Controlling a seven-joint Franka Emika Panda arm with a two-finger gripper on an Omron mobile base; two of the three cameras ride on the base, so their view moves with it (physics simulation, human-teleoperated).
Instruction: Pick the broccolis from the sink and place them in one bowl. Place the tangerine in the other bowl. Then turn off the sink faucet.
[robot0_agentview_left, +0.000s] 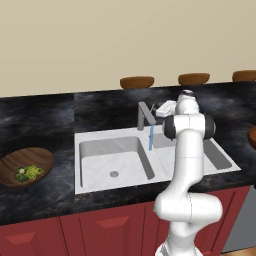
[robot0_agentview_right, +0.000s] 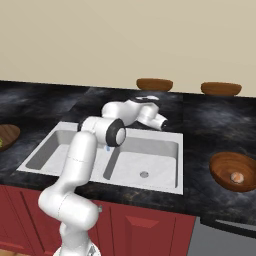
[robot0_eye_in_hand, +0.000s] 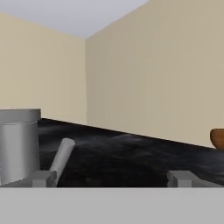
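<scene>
Hand view puts the faucet (robot0_eye_in_hand: 19, 146) post at left, its thin lever (robot0_eye_in_hand: 62, 156) leaning just right of it, beside the left fingertip (robot0_eye_in_hand: 43, 178). The gripper (robot0_eye_in_hand: 113, 179) stands spread wide, grasping nothing. Water (robot0_agentview_left: 150, 137) runs at the left base view's centre, so shut-off looks like the step in hand. Broccolis (robot0_agentview_left: 27, 173) lie in the left bowl (robot0_agentview_left: 42, 156), tangerine (robot0_agentview_right: 237, 176) in the right bowl (robot0_agentview_right: 222, 162). Nudge the lever sideways with one finger, slowly, clear of the post.
</scene>
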